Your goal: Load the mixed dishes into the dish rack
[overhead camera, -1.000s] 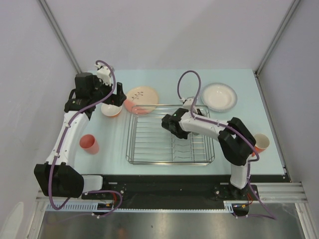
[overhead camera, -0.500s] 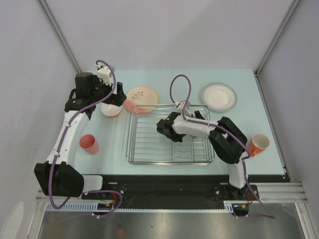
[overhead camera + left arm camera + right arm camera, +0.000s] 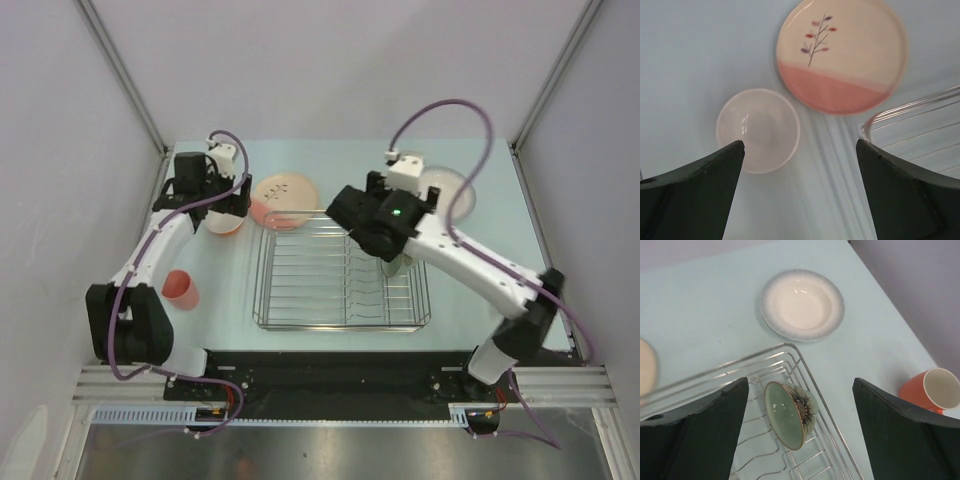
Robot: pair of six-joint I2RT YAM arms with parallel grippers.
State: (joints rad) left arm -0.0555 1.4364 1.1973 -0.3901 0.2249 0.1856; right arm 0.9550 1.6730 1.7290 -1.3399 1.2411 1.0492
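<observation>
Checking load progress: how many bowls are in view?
3: green ceramic bowl tilted on edge in the dish rack; grey-rimmed shallow bowl on the table beyond the rack; white bowl on the table beside the plate. None seems hidden.

The rack (image 3: 300, 280) is made of thin, shiny metal wire. The small green bowl (image 3: 790, 421) looks like smooth glazed ceramic. Bright spots of light are seen on the glazed plate (image 3: 840, 50), white bowl (image 3: 758, 130) and shallow bowl (image 3: 802, 305). The worktop (image 3: 705, 305) is smooth and dull. The dark fingers (image 3: 685, 200) look like dull plastic.
</observation>
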